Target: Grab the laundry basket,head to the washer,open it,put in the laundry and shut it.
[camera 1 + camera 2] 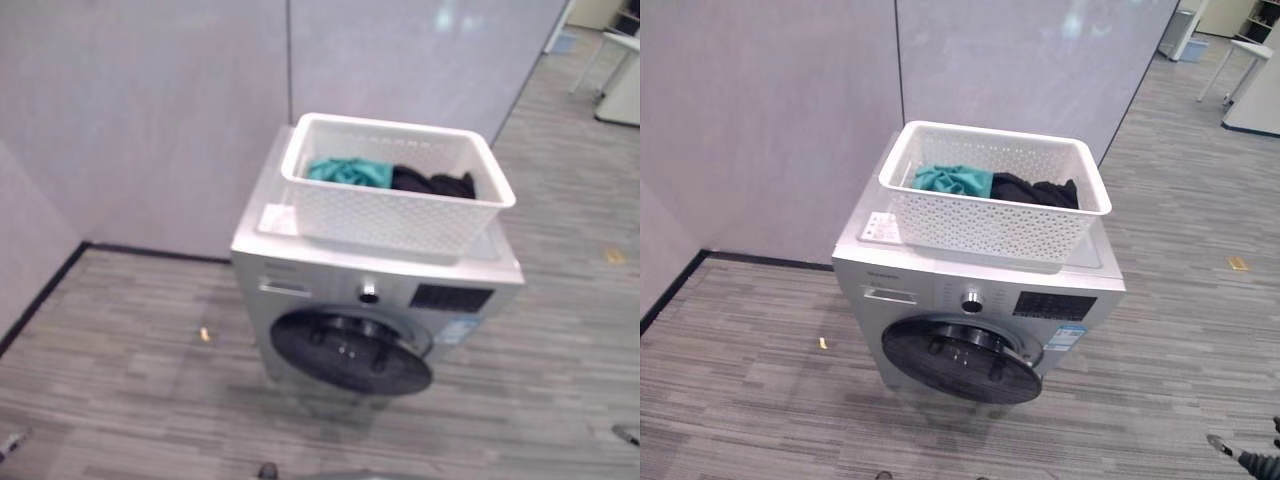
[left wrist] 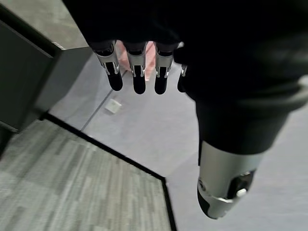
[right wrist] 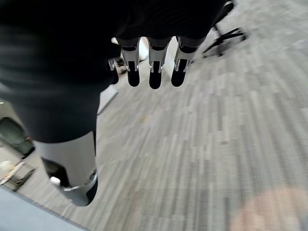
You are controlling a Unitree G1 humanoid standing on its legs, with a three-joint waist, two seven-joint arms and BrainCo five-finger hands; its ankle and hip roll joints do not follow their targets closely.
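Note:
A white perforated laundry basket [image 1: 990, 225] stands on top of a silver front-loading washer [image 1: 940, 290] against the grey wall. In the basket lie a teal cloth [image 1: 952, 180] and a black garment [image 1: 1035, 190]. The washer's round dark door [image 1: 960, 360] is ajar. My left hand [image 2: 139, 72] hangs above the floor by a wall corner, fingers straight, holding nothing. My right hand [image 3: 151, 67] hangs over the grey striped floor, also with straight fingers and nothing in it. Both hands are well away from the basket and the washer.
Grey partition walls [image 1: 150, 110] rise behind and to the left of the washer. White table legs [image 1: 1240, 70] stand at the far right. A chair base [image 3: 226, 36] shows beyond my right hand, and a dark cabinet [image 2: 24, 82] stands beside my left hand.

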